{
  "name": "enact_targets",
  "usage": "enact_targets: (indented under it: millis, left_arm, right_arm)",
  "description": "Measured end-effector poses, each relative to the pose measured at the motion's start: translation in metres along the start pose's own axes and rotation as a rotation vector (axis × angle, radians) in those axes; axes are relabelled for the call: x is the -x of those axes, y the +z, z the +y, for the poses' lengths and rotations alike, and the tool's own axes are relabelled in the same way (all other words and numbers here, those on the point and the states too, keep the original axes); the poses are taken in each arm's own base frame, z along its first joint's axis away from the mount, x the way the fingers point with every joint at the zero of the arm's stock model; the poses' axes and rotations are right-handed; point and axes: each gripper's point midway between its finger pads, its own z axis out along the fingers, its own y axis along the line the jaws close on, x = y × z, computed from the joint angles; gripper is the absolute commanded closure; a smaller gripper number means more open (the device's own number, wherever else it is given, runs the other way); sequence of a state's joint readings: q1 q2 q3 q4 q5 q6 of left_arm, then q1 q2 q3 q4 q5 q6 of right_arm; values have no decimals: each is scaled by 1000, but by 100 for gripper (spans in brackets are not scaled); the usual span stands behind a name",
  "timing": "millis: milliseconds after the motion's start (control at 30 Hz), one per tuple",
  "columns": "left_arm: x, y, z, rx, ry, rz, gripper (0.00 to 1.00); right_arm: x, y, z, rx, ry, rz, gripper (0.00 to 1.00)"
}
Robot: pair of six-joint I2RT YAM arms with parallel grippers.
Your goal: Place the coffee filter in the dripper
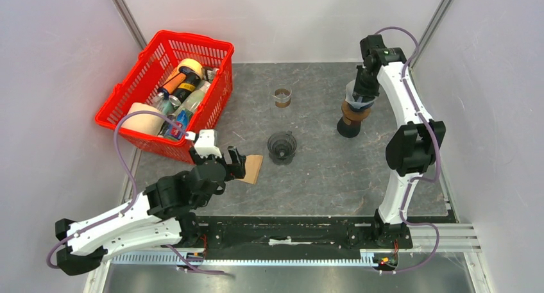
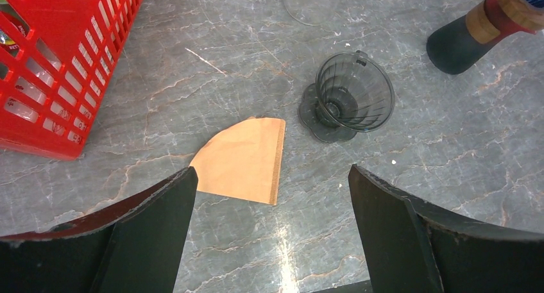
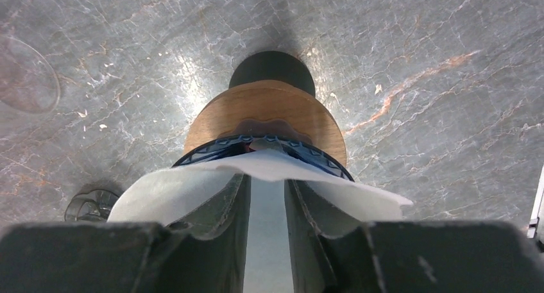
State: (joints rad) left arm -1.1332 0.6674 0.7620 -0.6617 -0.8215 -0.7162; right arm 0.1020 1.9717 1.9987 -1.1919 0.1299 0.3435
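Left gripper (image 2: 271, 177) gapes wide over flat brown filter (image 2: 244, 158), smoky dripper (image 2: 356, 91) just right. Right gripper (image 3: 265, 181), jaws narrowly parted, over white filter (image 3: 173, 187) in wood-collared dripper (image 3: 269, 110); grip unclear.

**A:** Where is the brown coffee filter (image 2: 244, 159)?

**B:** It lies flat on the surface, folded into a fan. Its crimped straight edge is on the side nearer the smoky dripper (image 2: 349, 94). From above it sits at about 8 o'clock of that dripper, near it but not touching.

**A:** And that dripper?

**B:** It is dark, see-through and ribbed, standing mouth up on its round foot with nothing in it.

**A:** Any other?

**B:** At about 2 o'clock, well apart, stands a second dripper (image 3: 266, 113) with a wooden collar on a dark base. A white filter (image 3: 359, 200) sits in its mouth, its edge spilling over the rim.
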Motion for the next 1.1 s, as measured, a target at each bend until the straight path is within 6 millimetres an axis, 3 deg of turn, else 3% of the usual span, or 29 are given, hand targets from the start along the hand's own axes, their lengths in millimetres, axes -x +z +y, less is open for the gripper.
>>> enact_targets:
  millis: [200,467,667,733,900,1100]
  left_arm:
    - [0,0,0,1,0,1,5]
    - [0,0,0,1,1,2,5]
    - [-1,0,0,2,2,3,5]
    - [-1,0,0,2,2,3,5]
    - [-1,0,0,3,3,4,5]
    - [-3,2,0,7,5,8,5]
  right_arm:
    - [11,-14,1,11,6,-47,59]
    - [23,-45,-1,45,-5,-137,34]
    - [34,-82,-3,102,-29,-283,4]
    - [36,-86,-4,111,-36,-312,3]
    - [49,-75,0,114,-53,-372,3]
    - [58,-38,5,37,-85,-469,3]
